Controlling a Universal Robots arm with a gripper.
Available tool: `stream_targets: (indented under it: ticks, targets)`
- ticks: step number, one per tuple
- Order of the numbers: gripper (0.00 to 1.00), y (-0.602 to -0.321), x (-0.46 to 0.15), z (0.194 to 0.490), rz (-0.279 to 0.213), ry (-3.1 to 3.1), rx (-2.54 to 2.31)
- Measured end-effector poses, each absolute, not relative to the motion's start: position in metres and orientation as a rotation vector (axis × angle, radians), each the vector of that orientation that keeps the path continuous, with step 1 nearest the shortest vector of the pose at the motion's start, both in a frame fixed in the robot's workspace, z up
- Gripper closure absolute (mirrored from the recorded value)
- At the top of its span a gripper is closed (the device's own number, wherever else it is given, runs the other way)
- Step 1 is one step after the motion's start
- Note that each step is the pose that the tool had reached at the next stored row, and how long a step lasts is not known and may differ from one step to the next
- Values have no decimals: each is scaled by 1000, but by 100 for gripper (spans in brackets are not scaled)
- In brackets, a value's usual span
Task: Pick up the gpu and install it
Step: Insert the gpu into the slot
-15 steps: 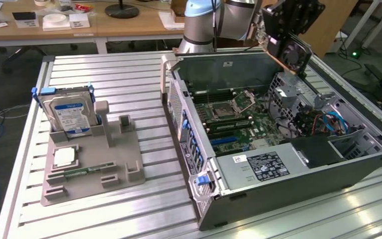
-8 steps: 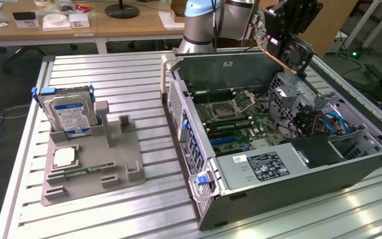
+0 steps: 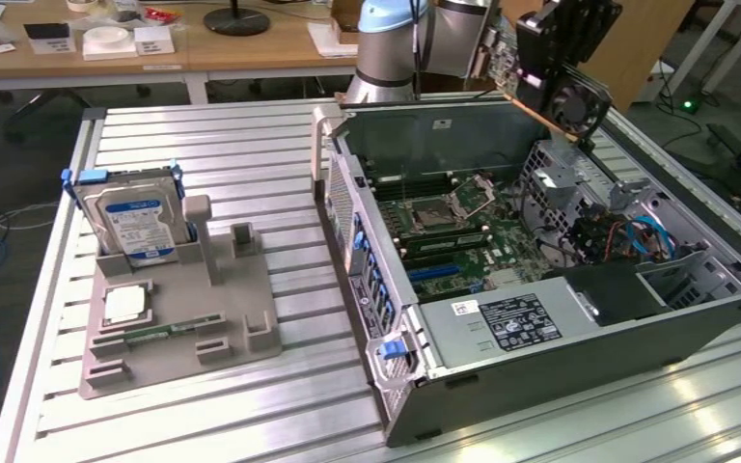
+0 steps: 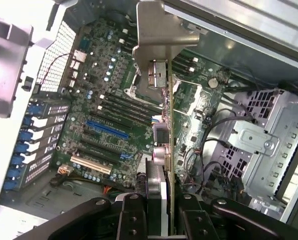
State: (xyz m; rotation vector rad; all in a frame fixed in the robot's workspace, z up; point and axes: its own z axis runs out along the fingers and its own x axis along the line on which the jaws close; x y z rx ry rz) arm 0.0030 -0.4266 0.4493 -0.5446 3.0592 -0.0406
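1. We are pinching the gpu [image 4: 170, 150] edge-on between the two fingers of the gripper [image 4: 163, 220]. The jaws are closed on the card, not spread.
2. We are holding the card in the air over the far side of the open computer case [image 3: 344, 174]. Its round fan [image 3: 586, 101] is showing in the exterior view, and its metal bracket [image 4: 161, 40] is at the end away from the fingers.
3. We are judging that the card is not lined up with the blue slot [image 4: 107, 130] on the motherboard [image 4: 88, 75], which lies off to one side. Coming down like this, the card's edge could strike the memory sticks or the processor socket instead.
4. We are watching the bracket. It is at the side end of the card, and it could catch on the case wall or the rear slot covers and twist the card.
5. We are gripping the card across its thickness, so any such bump could pivot the card between the fingers.
6. We are also minding the cables [image 3: 641, 231] by the drive cage [image 4: 261, 145], which could snag the fan side.
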Motion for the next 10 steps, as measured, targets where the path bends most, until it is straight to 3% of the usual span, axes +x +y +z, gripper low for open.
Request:
stream_targets:
  ticks: [10]
  targets:
    - [72, -427, 3, 449, -37, 3017, -738]
